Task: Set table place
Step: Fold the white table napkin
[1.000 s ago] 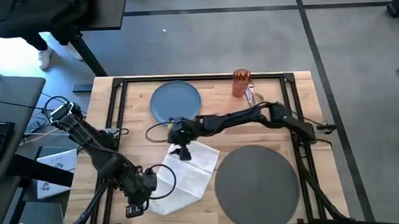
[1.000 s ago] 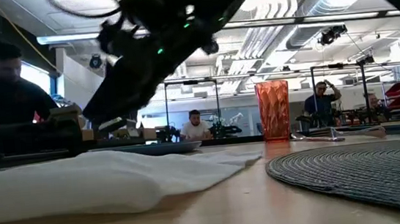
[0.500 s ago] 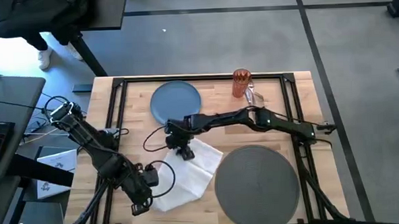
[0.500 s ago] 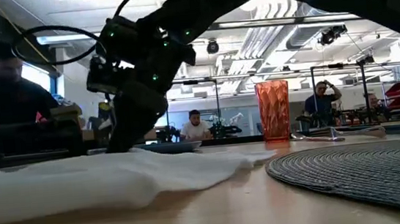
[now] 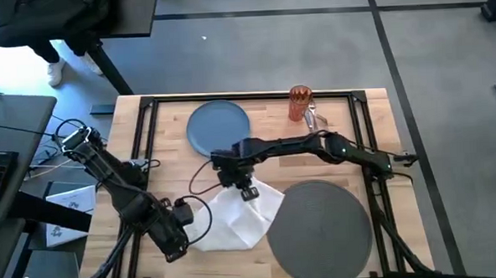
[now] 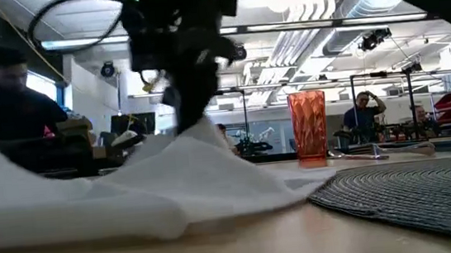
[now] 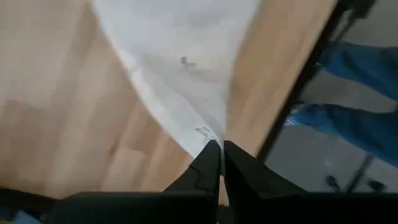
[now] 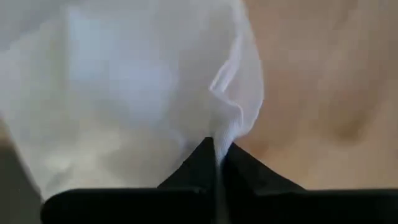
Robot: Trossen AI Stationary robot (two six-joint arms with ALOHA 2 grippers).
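Since a second ago: right pincer (image 5: 247, 192) dropped onto the napkin (image 5: 239, 216), clamped an edge and dragged it toward the mat (image 5: 320, 230); left pincer (image 5: 175, 223) pinching the opposite corner, lifted. Napkin handling in hand, cloth stretched between both, near front of the worktop (image 5: 349, 155). Next probably calls for matched motion, else soft white fabric bunches. Mat round, woven, dark grey; plate (image 5: 218, 127) smooth blue; tumbler (image 5: 300, 102) faceted orange, at the back.

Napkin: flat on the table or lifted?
Lifted: the white cloth napkin is pinched by both the left gripper and right gripper, tented in low view.
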